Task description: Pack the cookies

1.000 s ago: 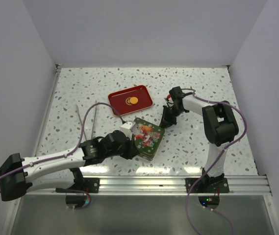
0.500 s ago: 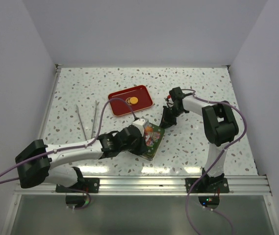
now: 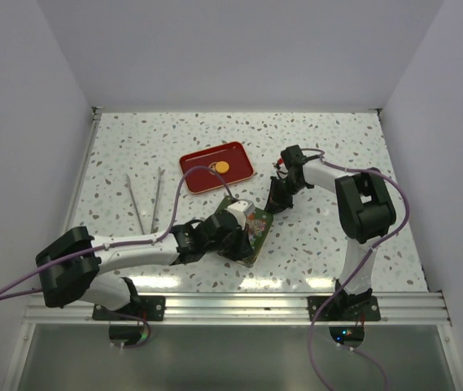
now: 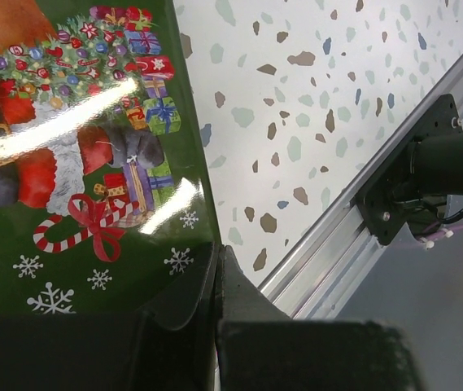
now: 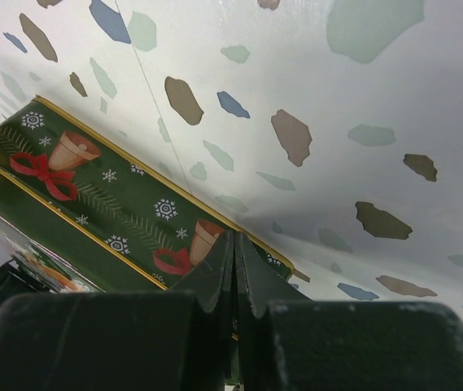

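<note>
**Status.** My left gripper (image 4: 219,259) has its fingers closed tip to tip with nothing between them. The tips sit at the near edge of the lid of the tin (image 4: 68,163). My right gripper (image 5: 235,244) is likewise closed and empty, its tips at the tin's side wall by the far-right corner. Contact there looks likely, but I cannot confirm it. The lid is on the tin. The only cookies (image 3: 221,167) I can see lie on the tray (image 3: 238,161), well apart from the tin. The lid hides the interior, so I cannot tell whether other cookies are inside.

**Hazards.**
1. Tin slip. Both contacts are pushes, not grasps. If my left tips press off-centre on the glossy lid, the tin may skate across the table (image 4: 296,98) toward the rail (image 4: 337,236), or pivot around my right tips.
2. Lid tilt. Pressure at one edge alone may seat that side and lift the opposite one, leaving the lid cocked. These views do not show whether it is fully seated.
3. Tip run-off. My left tips are right at the lid's edge. A small drift would drop them onto the table and jolt the tin.
4. Incomplete pack. With the lid on and cookies on the tray, I judge that the task would finish short unless the tin is reopened.
</note>
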Motion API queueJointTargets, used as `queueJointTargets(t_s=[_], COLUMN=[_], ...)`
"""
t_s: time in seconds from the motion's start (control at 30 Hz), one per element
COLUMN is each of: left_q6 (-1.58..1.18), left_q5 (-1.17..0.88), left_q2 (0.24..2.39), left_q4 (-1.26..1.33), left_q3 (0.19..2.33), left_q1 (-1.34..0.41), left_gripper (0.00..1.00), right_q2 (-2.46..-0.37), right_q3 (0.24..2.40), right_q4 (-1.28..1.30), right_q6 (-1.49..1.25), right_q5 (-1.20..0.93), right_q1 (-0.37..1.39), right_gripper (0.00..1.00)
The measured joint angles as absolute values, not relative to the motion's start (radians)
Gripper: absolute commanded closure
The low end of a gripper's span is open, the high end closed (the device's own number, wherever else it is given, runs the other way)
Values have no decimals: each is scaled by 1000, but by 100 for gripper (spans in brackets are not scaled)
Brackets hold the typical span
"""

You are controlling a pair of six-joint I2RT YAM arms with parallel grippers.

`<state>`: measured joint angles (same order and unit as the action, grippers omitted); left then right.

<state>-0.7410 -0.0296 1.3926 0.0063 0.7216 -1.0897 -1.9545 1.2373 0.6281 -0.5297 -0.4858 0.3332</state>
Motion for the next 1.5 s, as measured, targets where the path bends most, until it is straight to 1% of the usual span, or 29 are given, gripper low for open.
queueJointTargets(t_s=[0.23, 0.4, 0.6, 0.73, 0.77, 0.83, 0.87, 0.9, 0.93, 1.0, 1.03, 1.1, 1.13, 1.17, 1.2, 1.27, 1.3, 1.4, 1.43, 1.5], left_q6=[-741, -738, -736, -736, -736, -736, -735, -735, -732, -718, -709, -687, -673, -664, -640, -603, -583, -527, -507, -476], left_q5=[-34, 1, 108, 210, 229, 276, 295, 316, 329, 357, 372, 390, 398, 402, 408, 418, 427, 435, 434, 427], left_q2=[1394, 1380, 1262, 1147, 1127, 1081, 1063, 1042, 1030, 1004, 993, 983, 980, 978, 973, 959, 950, 930, 929, 941], left_q4=[4, -83, -185, -257, -273, -314, -332, -355, -371, -409, -435, -477, -508, -527, -555, -590, -608, -636, -639, -638], left_q3=[724, 785, 883, 935, 945, 966, 974, 983, 989, 997, 1001, 1007, 1013, 1015, 1018, 1020, 1025, 1050, 1062, 1082], left_q1=[-1090, -1090, -1090, -1090, -1090, -1089, -1087, -1082, -1079, -1062, -1047, -1007, -972, -946, -898, -828, -791, -690, -662, -609], left_gripper=[100, 100, 100, 100, 99, 96, 95, 93, 84, 72, 60, 51, 39, 32, 18, 5, 0, 0, 0, 0], right_q2=[-1954, -1954, -1954, -1954, -1954, -1954, -1954, -1954, -1954, -1951, -1946, -1927, -1913, -1895, -1872, -1811, -1776, -1658, -1607, -1499], right_q3=[1235, 1235, 1248, 1280, 1289, 1305, 1312, 1319, 1327, 1343, 1351, 1370, 1380, 1390, 1396, 1400, 1400, 1395, 1386, 1359], right_q4=[624, 625, 645, 677, 683, 696, 699, 704, 710, 725, 730, 748, 755, 759, 761, 765, 768, 773, 770, 772], right_q6=[-529, -523, -512, -502, -499, -493, -491, -488, -487, -484, -481, -476, -472, -470, -467, -464, -463, -464, -466, -475], right_q5=[-488, -488, -473, -421, -407, -383, -374, -360, -348, -329, -322, -303, -298, -294, -291, -285, -285, -282, -281, -281], right_q1=[333, 333, 333, 325, 320, 304, 294, 282, 269, 242, 229, 206, 198, 192, 188, 189, 190, 194, 194, 195], right_gripper=[100, 100, 100, 94, 91, 89, 85, 84, 82, 78, 78, 77, 76, 74, 72, 70, 67, 60, 54, 48])
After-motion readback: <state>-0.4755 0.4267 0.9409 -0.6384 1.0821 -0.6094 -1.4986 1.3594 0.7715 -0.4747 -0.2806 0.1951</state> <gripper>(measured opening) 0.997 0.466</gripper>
